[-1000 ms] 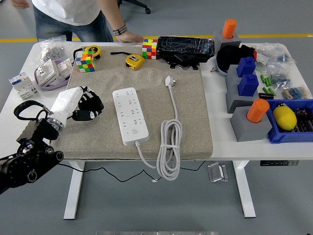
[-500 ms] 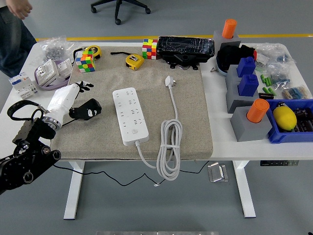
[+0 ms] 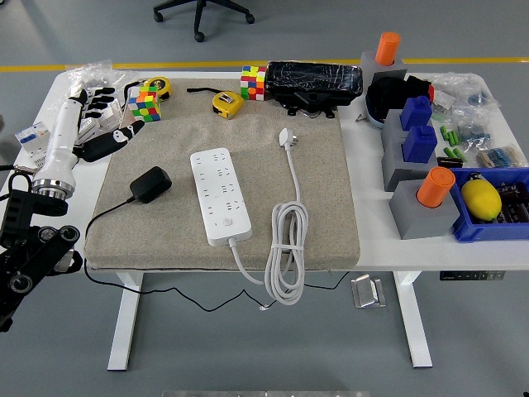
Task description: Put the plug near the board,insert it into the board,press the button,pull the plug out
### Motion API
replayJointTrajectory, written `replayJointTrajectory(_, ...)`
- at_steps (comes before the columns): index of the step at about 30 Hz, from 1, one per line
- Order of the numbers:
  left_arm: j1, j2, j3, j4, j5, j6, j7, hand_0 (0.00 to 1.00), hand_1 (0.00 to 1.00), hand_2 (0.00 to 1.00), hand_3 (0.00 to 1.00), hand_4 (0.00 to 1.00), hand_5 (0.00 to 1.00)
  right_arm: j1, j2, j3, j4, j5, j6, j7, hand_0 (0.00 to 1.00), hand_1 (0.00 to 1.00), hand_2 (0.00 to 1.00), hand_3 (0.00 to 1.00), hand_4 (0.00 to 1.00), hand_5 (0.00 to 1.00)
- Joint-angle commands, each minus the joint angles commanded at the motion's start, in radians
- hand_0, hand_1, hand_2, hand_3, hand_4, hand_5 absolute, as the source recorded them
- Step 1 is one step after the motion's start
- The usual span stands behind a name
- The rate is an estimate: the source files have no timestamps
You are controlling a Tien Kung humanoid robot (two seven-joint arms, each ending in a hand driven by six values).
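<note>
Black plug [image 3: 150, 184] lies on the tan mat [image 3: 322, 215], just at nine o'clock of the white board [image 3: 221, 195] — apart from it. Left hand [image 3: 97, 120] hovers at ten o'clock, fingers spread, empty. Its trailing cord could snag — dragging the plug off line.

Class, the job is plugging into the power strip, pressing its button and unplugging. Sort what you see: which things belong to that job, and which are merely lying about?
Belonging to the job:
black plug with its cable, lying on the mat
white power strip
left hand, open, holding nothing

Lying about:
Rubik's cubes
yellow tape measure
lemon in the blue bin
orange cylinders
black case
</note>
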Motion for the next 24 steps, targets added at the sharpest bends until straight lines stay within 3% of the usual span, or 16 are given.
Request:
replayJointTrajectory(11, 0.025, -0.002, -0.101, -0.014, 0.004, -0.020, 0.011, 0.558, 0.617, 0.559, 0.622, 0.847, 0.326, 0.011, -0.001, -0.007, -0.004, 0.001, -0.002, 0.000, 0.612, 0.677, 0.645, 0.562, 0.972, 0.582)
replayJointTrajectory(24, 0.012, 0.019, -0.130, -0.037, 0.022, -0.032, 0.038, 0.557, 0.617, 0.567, 0.623, 0.833, 0.310, 0.013, 0.003, 0.001, -0.013, 0.002, -0.004, 0.000, 0.614, 0.677, 0.646, 0.563, 0.971, 0.581)
